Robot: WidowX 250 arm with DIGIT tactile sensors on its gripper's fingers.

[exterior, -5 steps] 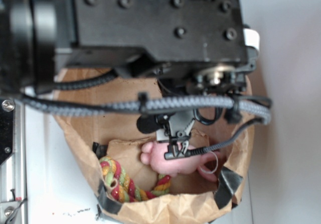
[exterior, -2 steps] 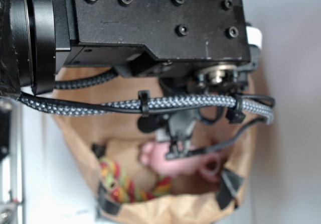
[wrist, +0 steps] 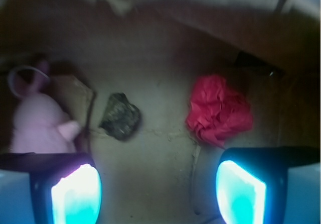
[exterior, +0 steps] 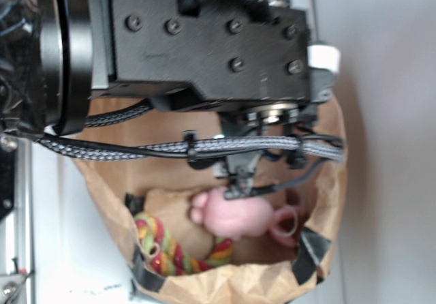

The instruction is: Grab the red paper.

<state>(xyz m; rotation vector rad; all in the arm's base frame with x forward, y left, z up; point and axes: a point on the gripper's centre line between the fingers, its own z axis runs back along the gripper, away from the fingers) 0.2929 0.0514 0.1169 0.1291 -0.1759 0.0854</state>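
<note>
My fingers: wide open, nothing in them. I see 2 glowing tips at the bottom of the wrist view, left one & right one.
My gripper: hangs inside the bag, above the floor, touching nothing.
Red paper: on the bag floor, just past my right tip & a bit toward the middle. Not between my tips yet.
Way to go: fwd & a little right, I think, so the gap sits over it, then down.
Its shape: crumpled wad, a bit taller than wide, top leans left. No clear long side, so I guess no need to turn much.
Brown lump: near the middle, left of the paper, apart from it.
Pink toy: far left, close to my left tip. Could get bumped if I drift left.
Bag: brown walls all round; far wall is dark & blurry.
Outside view: arm blocks the paper, can't see it there. Rope toy lies beside the pink toy.
</note>
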